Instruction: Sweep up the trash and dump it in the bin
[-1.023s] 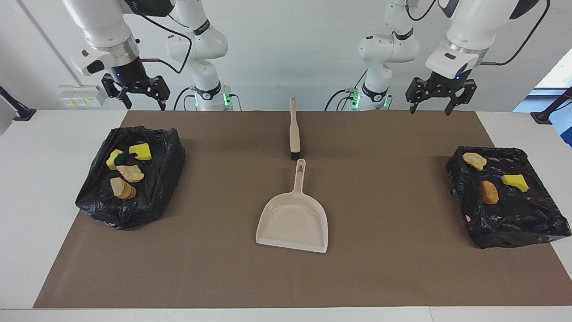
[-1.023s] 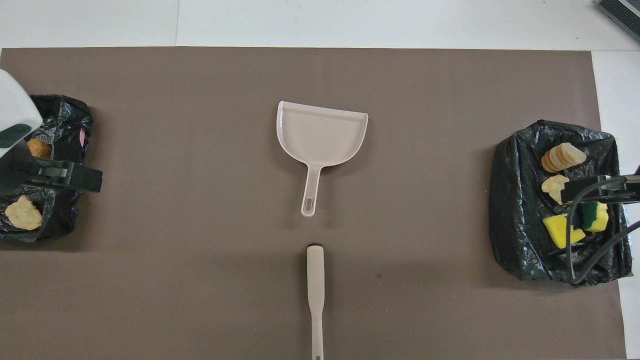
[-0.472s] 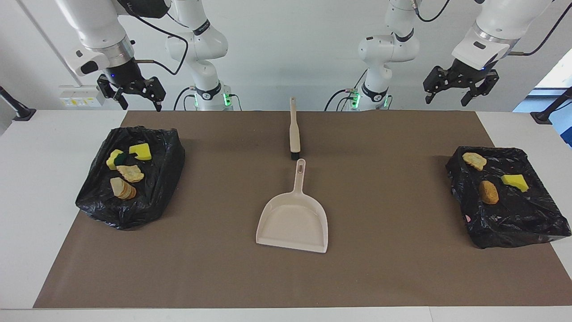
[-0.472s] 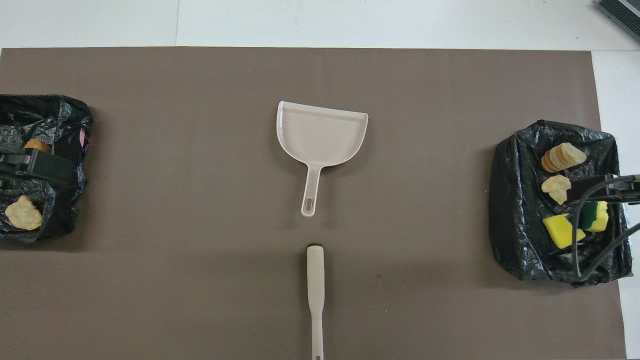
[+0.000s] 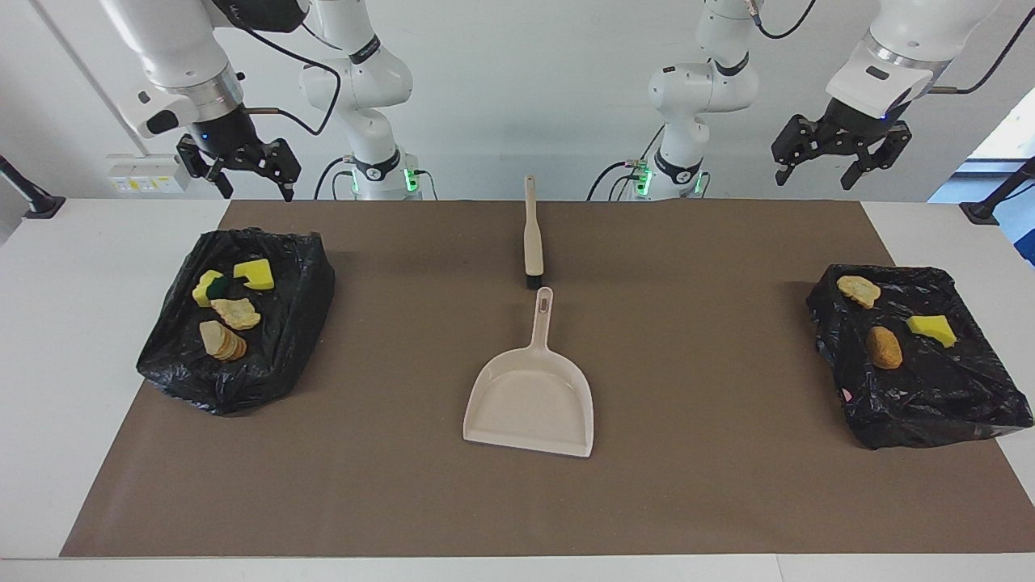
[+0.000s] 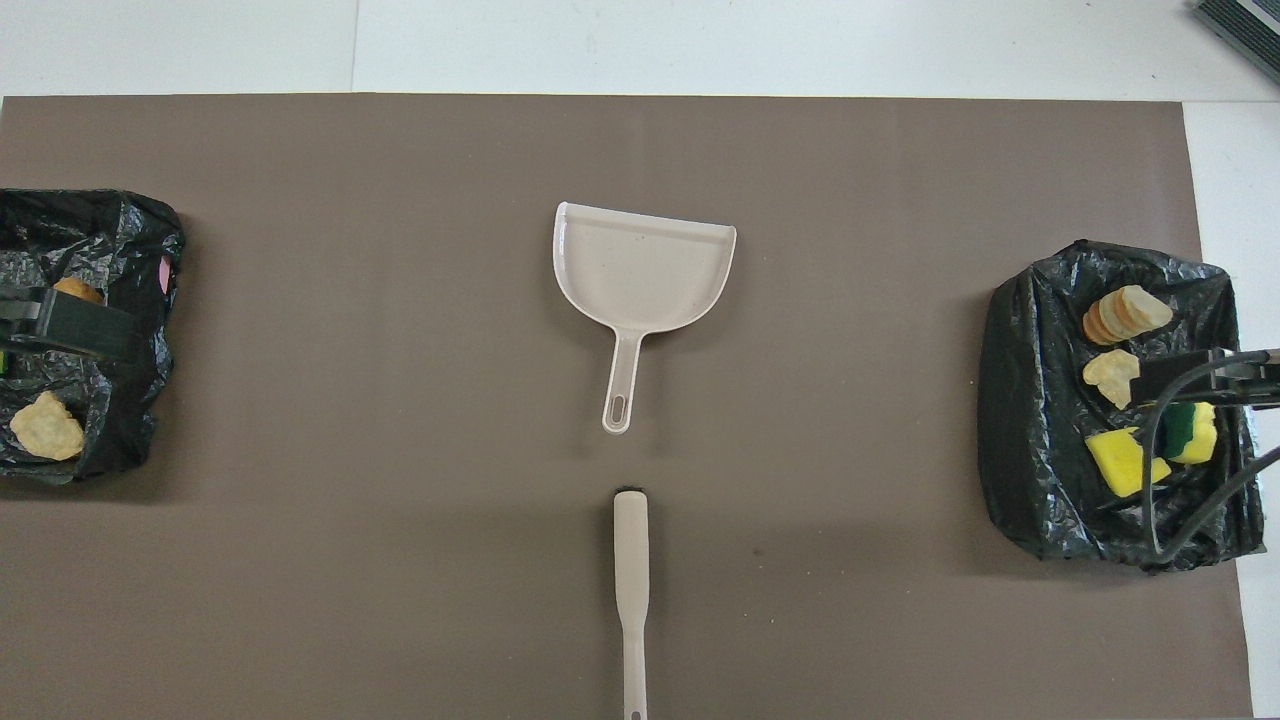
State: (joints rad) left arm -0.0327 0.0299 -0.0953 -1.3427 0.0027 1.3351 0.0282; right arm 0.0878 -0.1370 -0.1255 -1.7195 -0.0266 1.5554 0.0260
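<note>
Two bins lined with black bags stand at the table's ends. The bin at the right arm's end [image 5: 283, 323] [image 6: 1030, 400] holds several pieces of trash: yellow sponge wedges [image 5: 255, 273] and bread chunks [image 5: 236, 313]. The bin at the left arm's end [image 5: 930, 396] [image 6: 140, 240] holds three pieces of trash: two bread chunks [image 5: 884, 347] and a yellow wedge [image 5: 931, 327]. My right gripper [image 5: 257, 182] hangs open and empty, high above the robots' edge of the mat by its bin. My left gripper [image 5: 837, 162] hangs open and empty, high by the other bin.
A beige dustpan [image 5: 530, 396] [image 6: 640, 265] lies empty mid-table, its handle toward the robots. A beige brush [image 5: 532, 234] [image 6: 630, 570] lies in line with it, nearer to the robots. All of this rests on a brown mat [image 5: 687, 485].
The left gripper has risen and swung outward toward its end of the table. The right gripper has barely moved. Dustpan, brush and trash have not moved.
</note>
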